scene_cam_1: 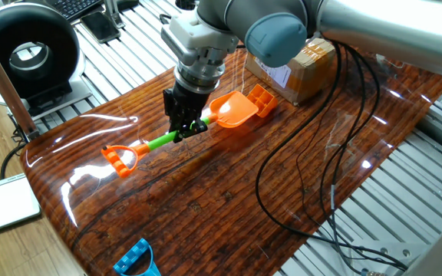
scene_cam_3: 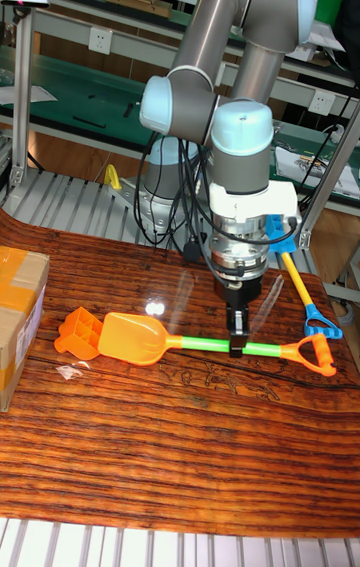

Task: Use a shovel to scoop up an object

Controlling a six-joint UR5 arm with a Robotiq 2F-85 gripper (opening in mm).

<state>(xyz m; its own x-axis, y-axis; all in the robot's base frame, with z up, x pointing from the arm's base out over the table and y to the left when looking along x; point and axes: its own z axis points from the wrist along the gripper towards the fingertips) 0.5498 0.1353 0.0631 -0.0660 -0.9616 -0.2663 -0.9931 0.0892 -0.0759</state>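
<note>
On the wooden table (scene_cam_1: 206,207), gripper (scene_cam_1: 186,129) clamped on the shovel (scene_cam_3: 190,341) shaft — blade tip touching the object (scene_cam_3: 79,334), just beyond the gripper.

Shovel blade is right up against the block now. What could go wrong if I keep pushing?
The block may slide ahead of the shovel toward the cardboard box rather than ride up. The gripper holds only the thin green shaft, so the shovel could twist.
</note>
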